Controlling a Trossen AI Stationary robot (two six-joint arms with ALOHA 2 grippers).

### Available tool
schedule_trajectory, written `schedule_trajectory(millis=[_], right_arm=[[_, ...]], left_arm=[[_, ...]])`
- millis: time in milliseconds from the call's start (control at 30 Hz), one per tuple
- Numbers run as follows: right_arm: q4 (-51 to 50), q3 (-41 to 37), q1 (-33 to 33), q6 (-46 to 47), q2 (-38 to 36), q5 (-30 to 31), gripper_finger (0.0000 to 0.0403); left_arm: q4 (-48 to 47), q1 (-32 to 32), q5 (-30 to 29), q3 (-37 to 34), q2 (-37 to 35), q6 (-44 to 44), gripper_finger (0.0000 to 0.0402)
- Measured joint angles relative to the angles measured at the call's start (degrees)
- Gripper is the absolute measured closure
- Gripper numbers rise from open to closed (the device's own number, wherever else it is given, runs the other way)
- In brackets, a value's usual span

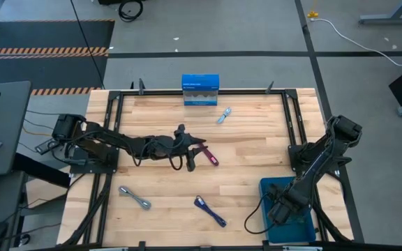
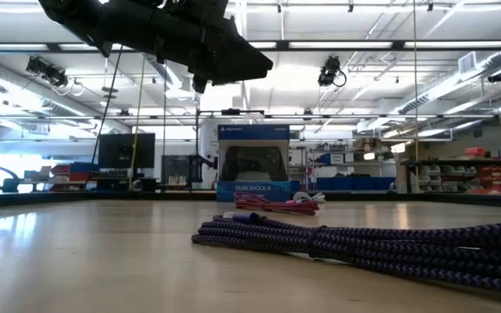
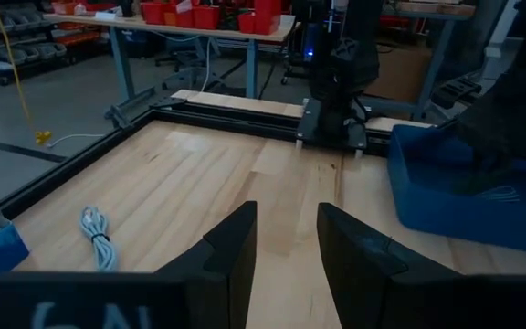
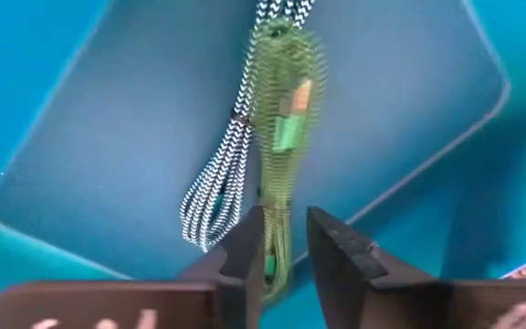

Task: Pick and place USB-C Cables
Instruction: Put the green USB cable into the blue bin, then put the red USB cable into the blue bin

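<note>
The box [image 1: 200, 90] stands at the desk's [image 1: 152, 125] back edge with one cable [image 1: 223, 116] just to its right, another [image 1: 210, 158] sits mid-desk by the left hand [image 1: 196, 154], two cables [image 1: 135, 197] [image 1: 210, 211] lie along the front, and the bin [image 1: 279, 187] holds the front right corner.

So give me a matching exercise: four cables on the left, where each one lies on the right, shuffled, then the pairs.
1. maroon cable
2. pale silver-blue cable
3. grey cable
4. green cable

A. near the blue-and-white box
B. inside the blue bin, between the right gripper's fingers
C. beside the left gripper at mid-table
D. front left part of the table, alone

Pairs: 1-C, 2-A, 3-D, 4-B
</note>
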Motion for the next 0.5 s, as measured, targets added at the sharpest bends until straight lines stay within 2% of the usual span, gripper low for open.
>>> schedule_trajectory(millis=[200, 333, 500], right_arm=[[-0.3, 0.1, -0.1, -2.2, -0.2, -0.5, 0.0254], [-4.5, 2.4, -1.6, -5.1, -2.2, -1.1, 0.0226], [-12.4, 8.5, -4.7, -8.1, -6.2, 5.3, 0.0211]], left_arm=[[-0.3, 0.0, 0.0, 0.0, 0.0, 0.2, 0.0276], [-2.9, 0.0, 0.0, 0.0, -1.7, 0.3, 0.0276], [-6.1, 0.0, 0.0, 0.0, -4.0, -1.3, 0.0276]])
